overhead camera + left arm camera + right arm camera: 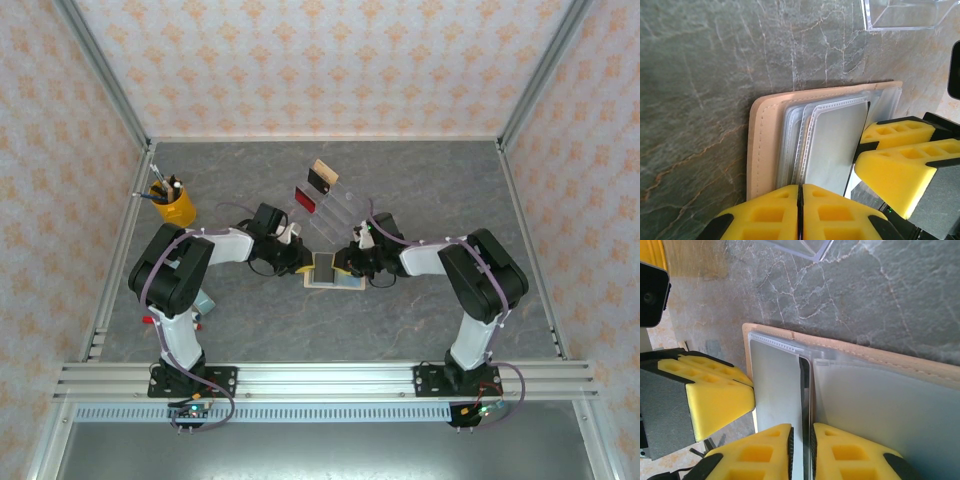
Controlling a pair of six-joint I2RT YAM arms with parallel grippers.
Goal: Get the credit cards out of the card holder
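Note:
The tan card holder (326, 277) lies open on the table between both grippers, its clear grey-blue pockets (832, 142) facing up. My left gripper (801, 205) is shut on the near edge of a pocket sleeve, at the holder's left side (303, 264). My right gripper (801, 450) is closing on the thin edge of the dark grey-black card (805, 390), which stands partway out of a pocket (324, 264). The red card (305, 201) and the tan card with a black band (320, 177) stand in the acrylic stand (340, 205).
A yellow cup of pens (172, 203) stands at the back left. The acrylic stand's corner (900, 15) is just beyond the holder. The right arm's fingers (900, 160) crowd the left wrist view; the left arm's pad (715, 395) sits close beside the right gripper.

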